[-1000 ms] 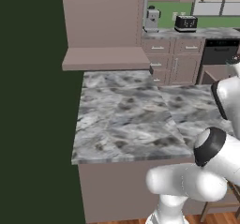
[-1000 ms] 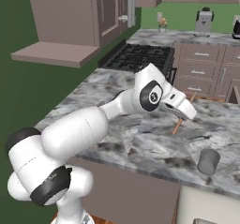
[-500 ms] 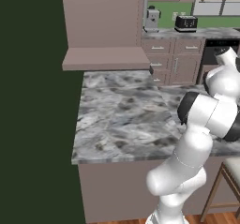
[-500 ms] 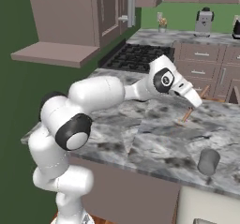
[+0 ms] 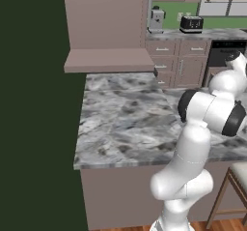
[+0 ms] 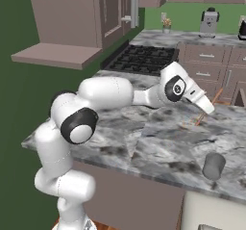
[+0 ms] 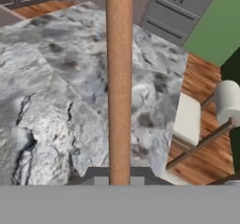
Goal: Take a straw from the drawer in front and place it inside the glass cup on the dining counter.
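Above the counter [image 6: 158, 147], our fingers [image 6: 207, 109] pinch tight on the straw [image 7: 119, 82], its long side pointing toward 12 o'clock in our hand view. The glass cup [image 6: 213, 166] stands near, toward 6 o'clock.

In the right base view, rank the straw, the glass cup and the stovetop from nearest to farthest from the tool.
1. Thin orange-brown straw, held in the tool.
2. Small grey glass cup, on the marbled counter, toward the near edge.
3. Black stovetop, back left, farther than the cup.
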Robot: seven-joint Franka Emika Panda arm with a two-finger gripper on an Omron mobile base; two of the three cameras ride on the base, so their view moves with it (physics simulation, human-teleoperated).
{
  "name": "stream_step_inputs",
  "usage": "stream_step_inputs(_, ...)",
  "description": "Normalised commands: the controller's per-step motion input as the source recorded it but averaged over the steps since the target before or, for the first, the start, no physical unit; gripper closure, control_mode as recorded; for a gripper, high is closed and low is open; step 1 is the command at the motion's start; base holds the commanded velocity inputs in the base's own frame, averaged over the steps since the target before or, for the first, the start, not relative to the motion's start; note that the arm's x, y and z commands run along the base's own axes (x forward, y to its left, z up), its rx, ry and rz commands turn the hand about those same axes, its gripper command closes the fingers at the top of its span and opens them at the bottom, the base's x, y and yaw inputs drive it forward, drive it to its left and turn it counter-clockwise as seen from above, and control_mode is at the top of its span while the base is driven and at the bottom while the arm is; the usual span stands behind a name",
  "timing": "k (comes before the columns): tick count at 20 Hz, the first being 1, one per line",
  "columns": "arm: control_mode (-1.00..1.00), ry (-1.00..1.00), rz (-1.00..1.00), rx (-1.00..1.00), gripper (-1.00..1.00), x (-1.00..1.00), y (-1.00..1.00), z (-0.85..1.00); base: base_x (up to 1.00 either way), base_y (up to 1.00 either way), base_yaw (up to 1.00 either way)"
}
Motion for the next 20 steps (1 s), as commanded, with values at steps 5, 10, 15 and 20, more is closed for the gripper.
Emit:
stream_step_inputs(5,-1.0,-0.2,0.05,-0.22,1.0,-0.11,-0.17,-0.48,0.0,0.0,0.0)
stream_step_inputs(10,-1.0,-0.08,0.05,-0.13,1.0,-0.53,-0.07,-0.19,0.0,0.0,0.0)
stream_step_inputs(15,-1.0,0.0,0.09,-0.04,1.0,-0.47,-0.01,-0.1,0.0,0.0,0.0)
stream_step_inputs(20,-1.0,0.0,0.01,-0.01,1.0,-0.1,-0.01,0.0,0.0,0.0,0.0)
